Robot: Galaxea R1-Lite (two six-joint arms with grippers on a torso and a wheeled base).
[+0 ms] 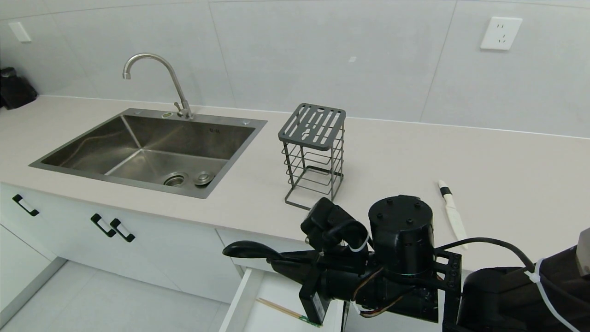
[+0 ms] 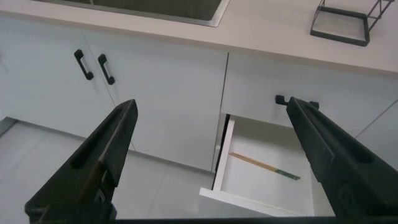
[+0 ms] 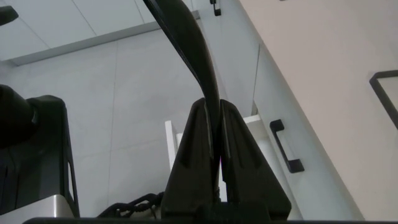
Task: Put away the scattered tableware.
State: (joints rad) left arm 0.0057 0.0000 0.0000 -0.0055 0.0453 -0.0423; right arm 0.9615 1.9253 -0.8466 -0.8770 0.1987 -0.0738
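Right jaws are clenching black long-handled spoon (image 1: 251, 250); white open drawer (image 2: 261, 183) is lying below them. Probably best lowering it level before letting go. Left jaws: released.

Brushed steel sink (image 1: 152, 133), matt metal wire rack (image 1: 313, 127), glossy black spoon (image 1: 251, 249).

The drawer (image 1: 236, 299) lies mostly behind the right arm in the head view, which also partly covers the chopsticks (image 1: 279, 309) inside. The black spoon (image 3: 189, 50) runs off the right wrist view's edge, its handle buried between the jaws of the right gripper (image 3: 212, 107). The left wrist view's edge crops the wire rack (image 2: 339, 37).
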